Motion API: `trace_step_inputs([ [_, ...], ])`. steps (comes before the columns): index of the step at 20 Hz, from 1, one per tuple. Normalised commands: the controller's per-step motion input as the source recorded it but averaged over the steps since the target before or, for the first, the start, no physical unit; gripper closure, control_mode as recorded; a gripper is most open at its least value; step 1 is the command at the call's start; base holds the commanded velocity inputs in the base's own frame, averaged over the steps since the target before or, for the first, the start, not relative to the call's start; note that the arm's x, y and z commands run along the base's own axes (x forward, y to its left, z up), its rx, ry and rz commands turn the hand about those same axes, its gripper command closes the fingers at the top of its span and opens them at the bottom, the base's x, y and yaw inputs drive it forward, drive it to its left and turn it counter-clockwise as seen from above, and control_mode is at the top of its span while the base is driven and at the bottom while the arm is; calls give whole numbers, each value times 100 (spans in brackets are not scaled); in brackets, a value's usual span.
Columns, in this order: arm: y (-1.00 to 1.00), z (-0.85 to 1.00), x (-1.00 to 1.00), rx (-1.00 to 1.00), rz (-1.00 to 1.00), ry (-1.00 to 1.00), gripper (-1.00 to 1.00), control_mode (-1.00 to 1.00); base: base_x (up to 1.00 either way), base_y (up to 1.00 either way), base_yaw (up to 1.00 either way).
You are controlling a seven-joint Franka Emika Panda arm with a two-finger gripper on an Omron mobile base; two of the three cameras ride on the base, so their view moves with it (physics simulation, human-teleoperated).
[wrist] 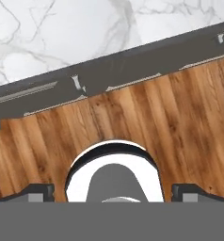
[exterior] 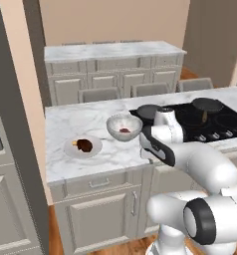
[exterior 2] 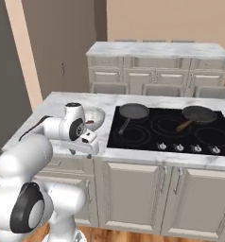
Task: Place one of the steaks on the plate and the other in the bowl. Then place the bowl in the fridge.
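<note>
Gripper jaws stand wide apart, holding nothing, at the counter's front edge. Beyond it, 1 steak lies in the bowl; 1 steak on the plate.

A white marble table is carrying the kitchen's working set, with a black cooktop sitting flush in its surface. Beside the cooktop, a speckled bowl is resting on the marble and holding a reddish steak. Farther from the cooktop, beyond the bowl, a shallow plate is lying near the table's front edge, bearing a second steak. Two dark pans are sitting on the cooktop.
</note>
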Motion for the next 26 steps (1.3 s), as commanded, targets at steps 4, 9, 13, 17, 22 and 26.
trace_step_inputs([
  [4, 0, 0, 0, 0, 0, 0, -100, 100, 42, 1, 36],
  [9, 0, 0, 0, 0, 0, 0, -100, 100, 25, 39, -8],
  [13, 0, 0, 0, 0, 0, 0, -100, 100, 54, 37, -22],
  [17, 0, 0, 0, 0, 0, 0, -100, 100, 55, -1, -10],
  [22, -12, 3, 6, 0, 0, -1, -100, -100, 0, 0, 0],
  [26, -65, 100, 6, 13, -11, 6, -100, -100, 0, 0, 0],
])
